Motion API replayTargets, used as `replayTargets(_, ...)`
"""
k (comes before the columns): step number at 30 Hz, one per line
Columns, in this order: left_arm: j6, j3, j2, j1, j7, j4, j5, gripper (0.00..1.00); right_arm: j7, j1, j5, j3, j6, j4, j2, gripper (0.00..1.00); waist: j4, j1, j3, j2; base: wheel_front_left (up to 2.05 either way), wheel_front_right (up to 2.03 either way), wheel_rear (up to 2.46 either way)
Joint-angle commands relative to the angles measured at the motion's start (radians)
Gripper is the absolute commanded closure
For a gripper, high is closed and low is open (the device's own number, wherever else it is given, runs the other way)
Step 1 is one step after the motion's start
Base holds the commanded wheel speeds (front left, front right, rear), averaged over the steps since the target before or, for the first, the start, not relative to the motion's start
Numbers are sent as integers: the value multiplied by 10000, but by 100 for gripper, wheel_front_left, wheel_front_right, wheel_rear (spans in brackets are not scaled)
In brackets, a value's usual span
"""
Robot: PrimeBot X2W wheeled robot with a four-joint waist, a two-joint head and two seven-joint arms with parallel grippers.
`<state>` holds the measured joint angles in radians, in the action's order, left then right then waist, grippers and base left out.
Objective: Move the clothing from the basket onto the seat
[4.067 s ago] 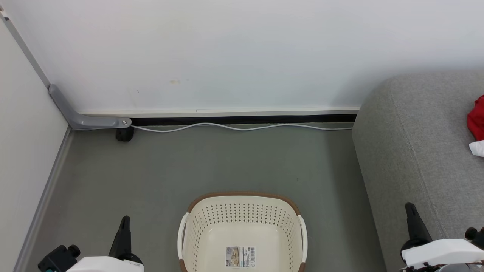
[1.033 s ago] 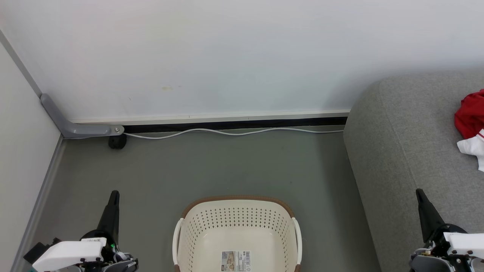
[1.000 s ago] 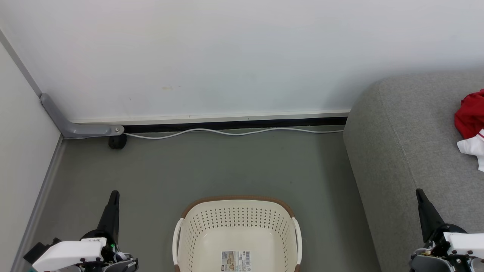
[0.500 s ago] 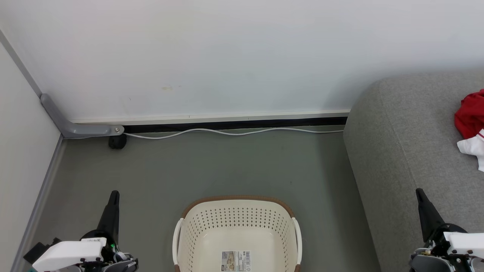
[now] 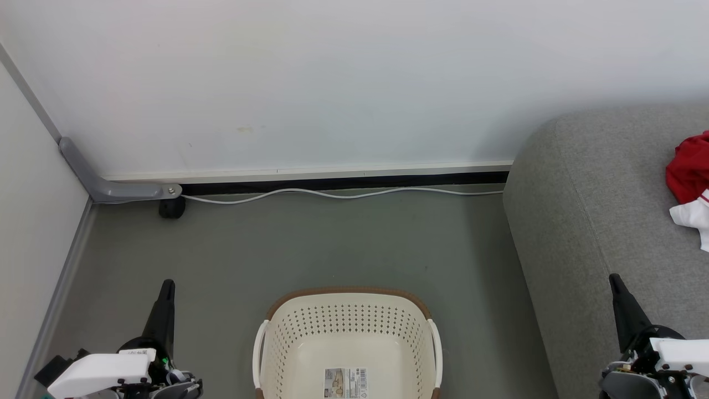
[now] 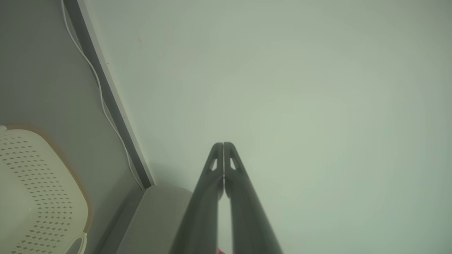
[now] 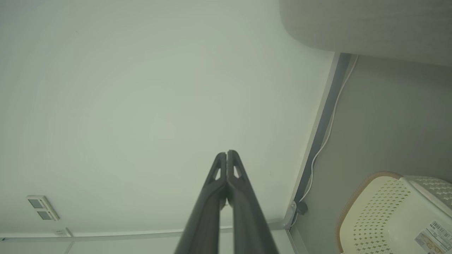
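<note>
Basket [image 5: 349, 290]: nearest item, between the two grippers. Its floor is bare except for a label [image 5: 345, 382]; its near part is cut off by the frame edge.
Left gripper [image 5: 166, 288]: left of the basket, fingers pressed together, holding nothing.
Right gripper [image 5: 616, 282]: right of the basket, seen against the seat, fingers pressed together, holding nothing.
Seat [image 5: 598, 221]: right of the basket, reaching back to the wall.
Clothing [image 5: 687, 169]: on the seat, right of and beyond the basket, well apart from it. It is cut off at the frame edge, so its long axis cannot be told.
Key relation: the clothing lies ahead and right of the right gripper, and the right arm is nearer.
Status (judged): transfer appears not yet done; a pick is pending.
Cable [image 5: 332, 194]: beyond the basket, along the wall's foot.
</note>
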<state>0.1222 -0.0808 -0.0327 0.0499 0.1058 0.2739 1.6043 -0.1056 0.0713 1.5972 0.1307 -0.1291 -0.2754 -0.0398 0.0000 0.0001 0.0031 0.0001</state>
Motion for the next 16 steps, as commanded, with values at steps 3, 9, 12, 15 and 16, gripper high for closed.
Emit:
replayTargets(3, 84, -329, -175, 582, 75, -287, 44, 100, -77, 366, 114, -168, -16, 307, -104, 100, 0, 0, 0, -1, 0, 0, 0)
replayTargets(9, 84, -329, -175, 582, 74, -287, 44, 100, -77, 366, 114, -169, -16, 307, -104, 100, 0, 0, 0, -1, 0, 0, 0)
replayTargets(12, 84, -329, -175, 582, 74, -287, 44, 100, -77, 366, 114, -169, -16, 307, -104, 100, 0, 0, 0, -1, 0, 0, 0)
replayTargets(15, 84, -329, -175, 582, 74, -287, 44, 100, -77, 366, 114, -169, -16, 307, -104, 100, 0, 0, 0, -1, 0, 0, 0)
replayTargets(16, 84, -329, -175, 582, 74, -287, 44, 100, -77, 366, 114, -169, -16, 307, -104, 100, 0, 0, 0, -1, 0, 0, 0)
